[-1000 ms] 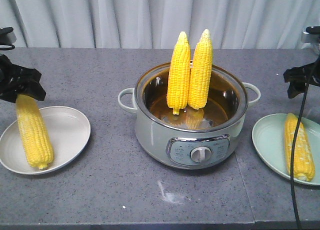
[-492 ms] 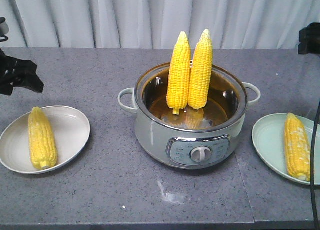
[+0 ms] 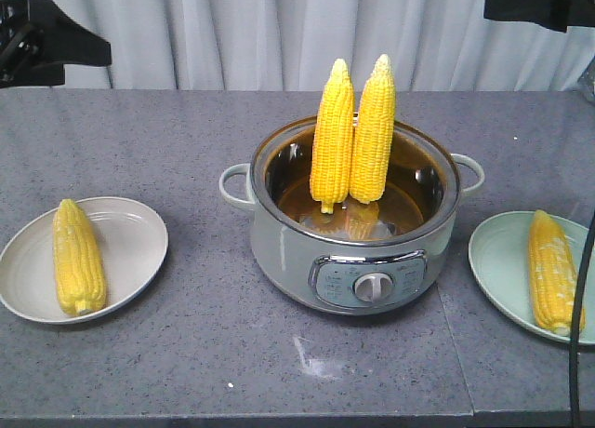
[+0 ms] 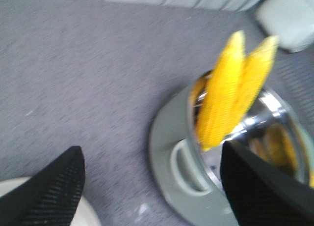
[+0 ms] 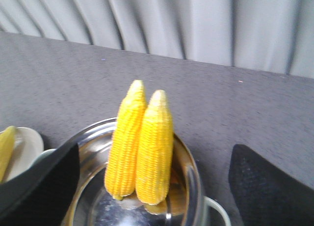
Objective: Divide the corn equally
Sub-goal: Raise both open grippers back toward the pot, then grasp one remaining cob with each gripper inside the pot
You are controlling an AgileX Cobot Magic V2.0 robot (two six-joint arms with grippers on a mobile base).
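Two corn cobs (image 3: 333,135) (image 3: 374,130) stand upright side by side, leaning on the rim of the grey electric pot (image 3: 279,247) at the table's centre. A third corn cob (image 3: 78,256) lies on the white plate (image 3: 139,225) at the left, and another (image 3: 552,270) lies on the pale green plate (image 3: 493,251) at the right. My left gripper (image 3: 56,42) hangs high at the far left, open and empty (image 4: 151,148). High at the far right, my right gripper (image 3: 535,2) is open and empty too (image 5: 156,148), looking down on the pot's two cobs (image 5: 142,145).
The pot has a control panel with a knob (image 3: 374,287) on its front and side handles (image 3: 234,186). A grey curtain (image 3: 232,28) closes off the back of the grey table. A cable (image 3: 578,307) hangs over the right plate.
My left gripper let go of the cob, which now lies flat on the white plate, then rose high. The right gripper also lifted away from the green plate.
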